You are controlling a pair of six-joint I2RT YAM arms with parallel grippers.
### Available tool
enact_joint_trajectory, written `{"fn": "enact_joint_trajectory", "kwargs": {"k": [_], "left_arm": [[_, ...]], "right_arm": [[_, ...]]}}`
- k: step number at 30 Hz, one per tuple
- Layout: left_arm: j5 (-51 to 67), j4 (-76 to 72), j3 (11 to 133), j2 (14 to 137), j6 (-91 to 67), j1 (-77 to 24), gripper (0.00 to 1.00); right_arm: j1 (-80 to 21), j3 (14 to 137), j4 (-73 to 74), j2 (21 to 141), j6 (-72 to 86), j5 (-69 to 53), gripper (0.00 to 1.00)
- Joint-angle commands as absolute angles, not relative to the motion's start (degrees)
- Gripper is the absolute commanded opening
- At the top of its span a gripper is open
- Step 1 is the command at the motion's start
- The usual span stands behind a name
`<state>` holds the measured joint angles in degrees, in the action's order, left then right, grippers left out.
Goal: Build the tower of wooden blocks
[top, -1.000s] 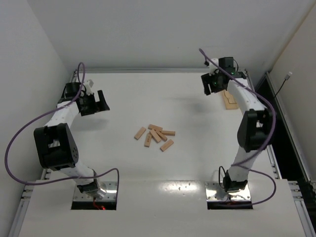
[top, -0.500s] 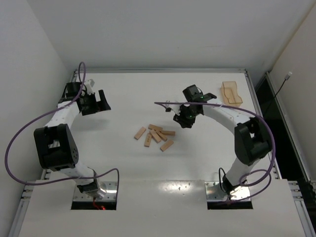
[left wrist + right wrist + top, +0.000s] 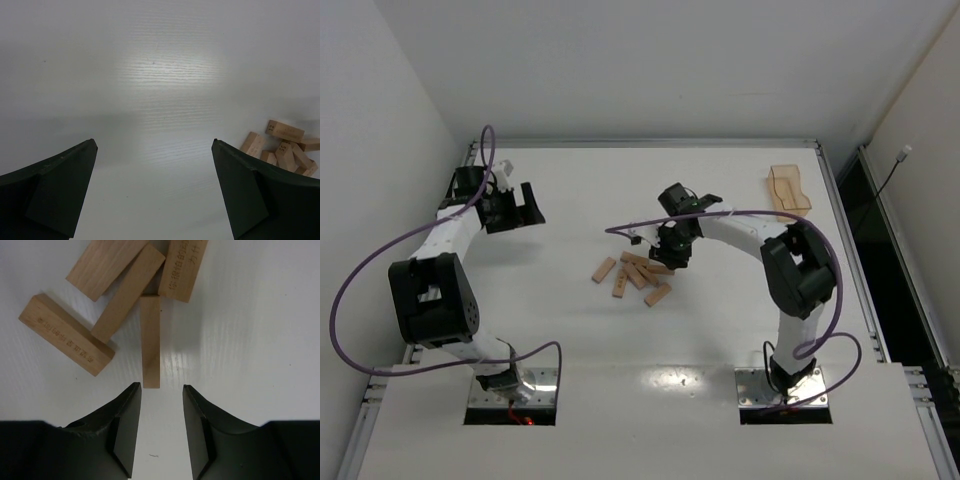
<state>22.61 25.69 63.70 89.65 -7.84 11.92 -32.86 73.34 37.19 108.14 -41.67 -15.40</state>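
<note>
Several wood blocks (image 3: 620,283), white table (image 3: 570,200), white walls (image 3: 620,60), left end effector (image 3: 154,143) spread, right end effector (image 3: 162,390) slightly apart

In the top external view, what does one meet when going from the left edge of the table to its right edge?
Black left gripper → single light tan wooden plank lying apart, left of the pile → black right gripper over the pile's right end → translucent orange-tan plastic tray.
</note>
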Motion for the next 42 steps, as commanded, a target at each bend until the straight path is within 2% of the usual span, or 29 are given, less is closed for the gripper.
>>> {"fn": "enact_joint_trajectory", "kwargs": {"k": [1,19,22,23,24,28,31,37,42], "left_arm": [[22.7,25.6,64.5,88.0,-6.6,11.4,1.0],[22.1,26.1,65.6,90.2,-6.6,11.4,1.0],[22.1,26.1,65.6,90.7,-6.6,11.9,1.0],[22.1,26.1,65.6,90.7,-6.6,12.0,1.0],[22.1,26.1,65.6,90.7,-6.6,12.0,1.0],[22.1,26.1,65.6,90.7,-6.1,12.0,1.0],[22.1,26.1,65.6,90.7,-6.1,12.0,1.0],[22.7,25.5,64.5,90.7,-6.1,12.0,1.0],[23.2,25.5,64.5,90.7,-6.6,12.0,1.0]], "right_arm": [[-34.3,77.0,37.4,108.5,-43.2,-17.2,0.36],[-36.4,82.0,40.3,116.1,-44.2,-17.8,0.39],[-36.4,82.5,40.3,117.2,-44.2,-17.3,0.21],[-36.4,82.5,40.3,117.8,-44.2,-17.3,0.05],[-36.4,83.2,40.3,117.8,-44.2,-17.3,0.01],[-36.4,83.2,42.8,117.0,-43.7,-18.7,0.0],[-36.4,80.3,43.3,112.2,-43.0,-20.3,0.0],[-36.4,80.7,38.0,105.8,-38.9,-17.7,0.0],[-36.4,88.9,34.4,112.6,-37.4,-11.9,0.0]]}}
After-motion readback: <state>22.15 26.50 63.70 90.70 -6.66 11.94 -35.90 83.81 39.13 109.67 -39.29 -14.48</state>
